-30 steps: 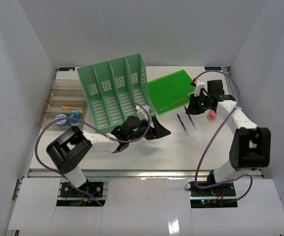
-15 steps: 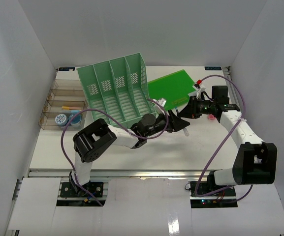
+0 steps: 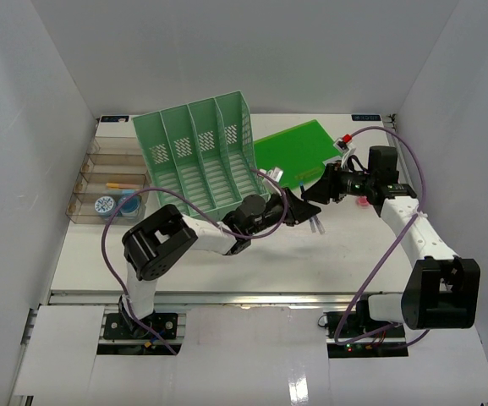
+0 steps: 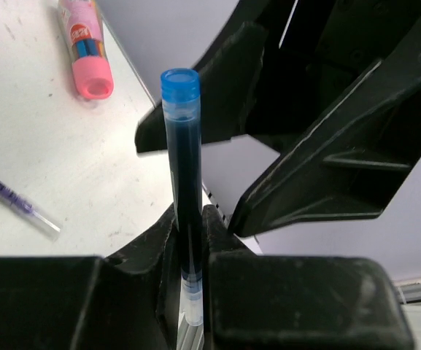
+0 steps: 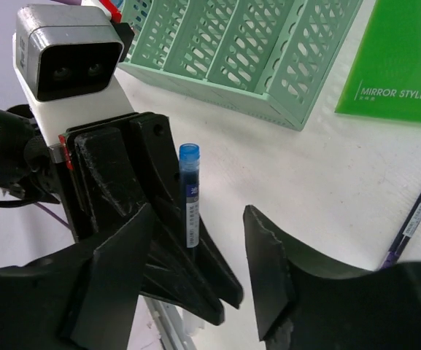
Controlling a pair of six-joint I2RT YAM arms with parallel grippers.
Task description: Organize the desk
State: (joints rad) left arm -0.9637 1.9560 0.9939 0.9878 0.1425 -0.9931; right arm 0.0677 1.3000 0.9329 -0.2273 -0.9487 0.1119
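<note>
From above, you have both grippers meeting over the desk, just off the near right corner of the mint-green file rack. The left gripper reaches in from the rack's side and the right gripper faces it, both above the white tabletop. Count one four-slot rack, one green notebook to its right, one clear compartment tray to its left and one pink glue stick further right than the notebook. In your left wrist view, the left jaws are clamped tight on a blue-capped pen, which stands upright between them. The right gripper's black fingers loom just behind it, and the desk lies below with the glue stick and one purple pen on it. That makes two pens. In your right wrist view, the right jaws stand apart on either side of the held pen, gripping nothing, with the rack beyond and the desk underneath.
</note>
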